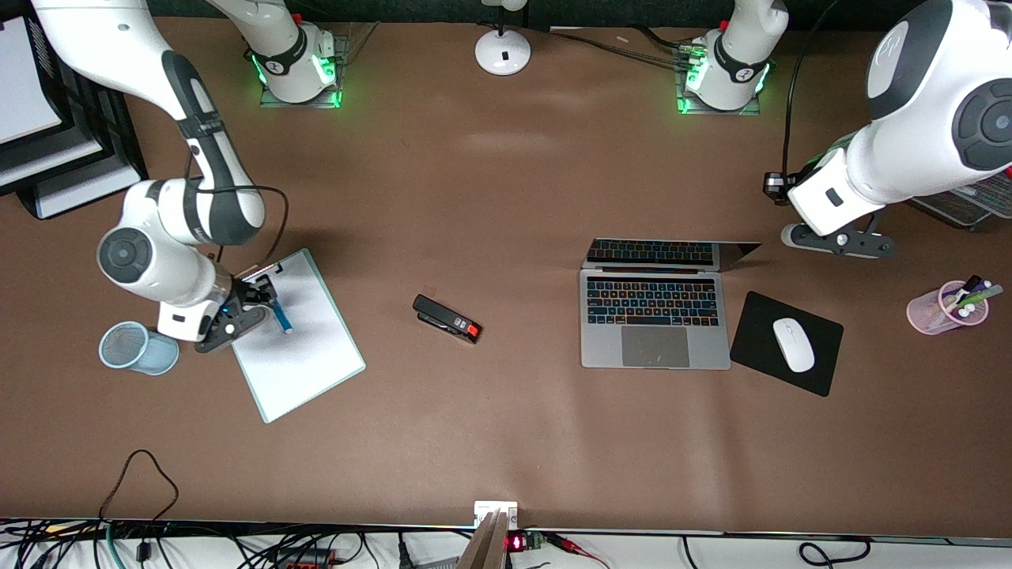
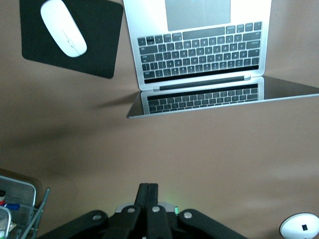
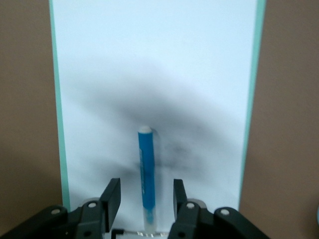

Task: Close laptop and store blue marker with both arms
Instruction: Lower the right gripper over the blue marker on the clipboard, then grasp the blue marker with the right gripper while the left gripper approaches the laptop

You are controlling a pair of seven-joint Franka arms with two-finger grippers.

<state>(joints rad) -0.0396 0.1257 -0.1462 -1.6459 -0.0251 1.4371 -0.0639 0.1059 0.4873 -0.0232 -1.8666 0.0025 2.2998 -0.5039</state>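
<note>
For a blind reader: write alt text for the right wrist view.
The right gripper straddles a blue marker lying on a white clipboard with mint edges, its open fingers either side of the barrel, not touching. Brown table shows along both sides.

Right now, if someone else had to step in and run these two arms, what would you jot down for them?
Left claw: shut, empty, up over bare table on the lid's side of the laptop.
Right claw: fingers apart, astride the blue marker, not yet pinching it.
Marker lies on the clipboard, toward the right arm's end; a mesh cup lies beside the clipboard.
Done: nothing finished; laptop open, marker not stored.
Left: grip and lift the marker, store it; push the laptop lid down.
</note>
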